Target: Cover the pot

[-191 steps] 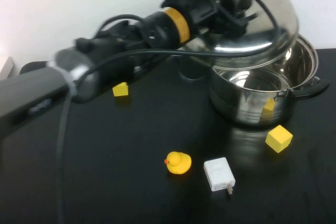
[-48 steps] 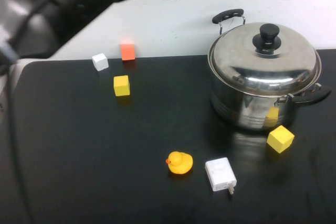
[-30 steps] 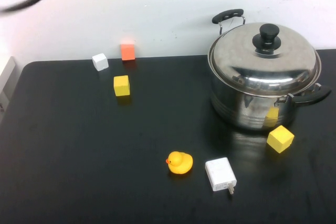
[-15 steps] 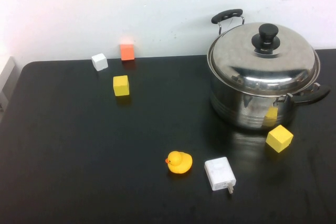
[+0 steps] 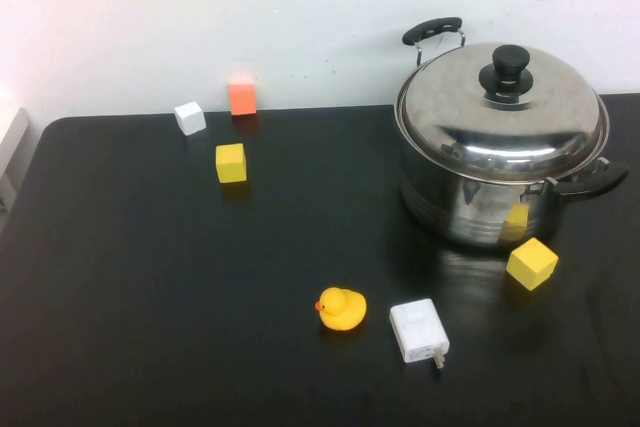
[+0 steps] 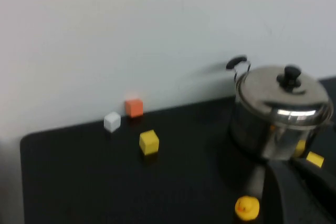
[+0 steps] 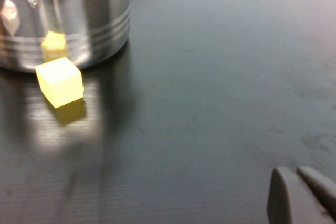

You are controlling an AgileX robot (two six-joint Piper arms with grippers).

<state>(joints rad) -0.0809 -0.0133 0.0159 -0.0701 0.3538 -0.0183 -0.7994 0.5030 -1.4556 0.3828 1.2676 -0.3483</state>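
Note:
The large steel pot [image 5: 480, 202] with black side handles stands at the back right of the black table. The domed steel lid [image 5: 500, 112] with its black knob [image 5: 510, 63] sits on the pot's rim, closing it. Neither arm shows in the high view. In the left wrist view the pot [image 6: 273, 135] and lid [image 6: 283, 95] are far off; my left gripper [image 6: 285, 161] is raised, shut and empty. My right gripper [image 7: 293, 171] is shut and empty, low over the table, well away from the pot [image 7: 68, 14].
A yellow block [image 5: 532, 263] lies just in front of the pot. A yellow duck [image 5: 341, 309] and a white charger [image 5: 417, 331] lie at the front middle. Yellow [image 5: 231, 162], white [image 5: 189, 117] and orange [image 5: 241, 97] cubes sit at the back left, by the wall.
Earlier my left arm held the lid over the open pot. The lid now rests on the pot, and the arm has pulled back to the left, out of the high view.

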